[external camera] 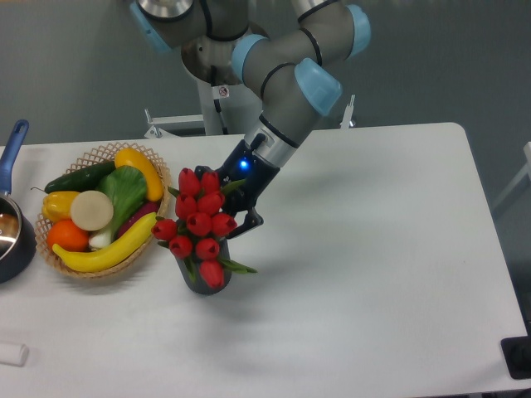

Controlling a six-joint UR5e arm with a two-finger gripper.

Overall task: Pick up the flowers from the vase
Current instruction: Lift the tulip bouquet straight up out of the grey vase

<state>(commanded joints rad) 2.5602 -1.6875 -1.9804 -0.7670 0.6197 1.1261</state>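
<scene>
The flowers [197, 222], a bunch of red tulips with green leaves, stand in the vase [196, 282], a small dark grey cup on the white table, just right of the wicker basket. My gripper [235, 217] reaches down from the upper right and sits right against the far right side of the tulip heads. One dark finger [246, 222] shows beside the blooms; the other is hidden behind them. I cannot tell whether the jaws are closed on the bunch. The stems are hidden by the blooms and the vase.
A wicker basket [99, 269] with a banana, cucumber, peppers and other produce stands left of the vase. A dark pot with a blue handle [13, 149] is at the left edge. A small white object [12, 354] lies front left. The table's front edge [332, 390] is near.
</scene>
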